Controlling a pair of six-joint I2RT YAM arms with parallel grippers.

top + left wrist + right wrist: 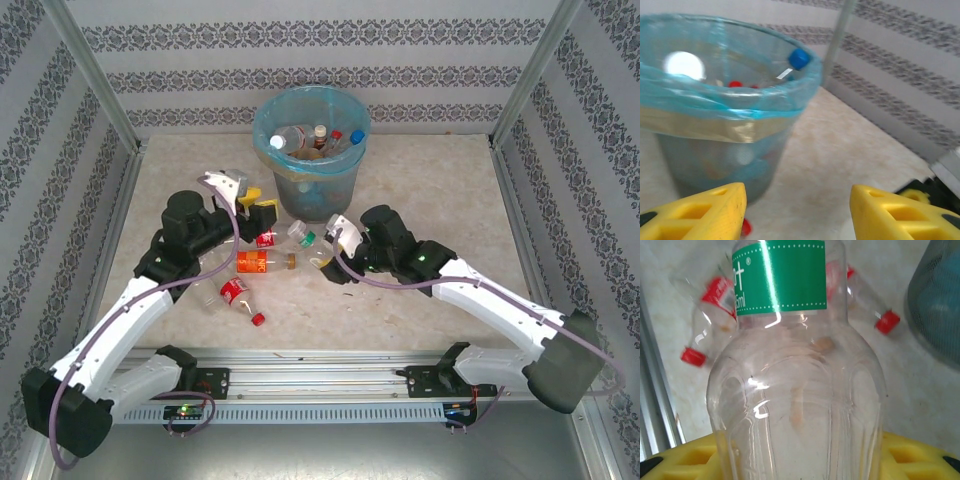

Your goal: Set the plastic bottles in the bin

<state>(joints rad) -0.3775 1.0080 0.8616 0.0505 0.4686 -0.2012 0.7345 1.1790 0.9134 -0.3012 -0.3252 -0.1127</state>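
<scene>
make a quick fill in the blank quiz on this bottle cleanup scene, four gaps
1. The plastic bag lining the bin is light ____.
2. The label on the clear bottle in the right gripper is ____.
3. The left gripper, aimed at the bin, holds ____.
4. The cap of the loose bottle lowest in the top view is ____.

Missing words: blue; green; nothing; red
</scene>
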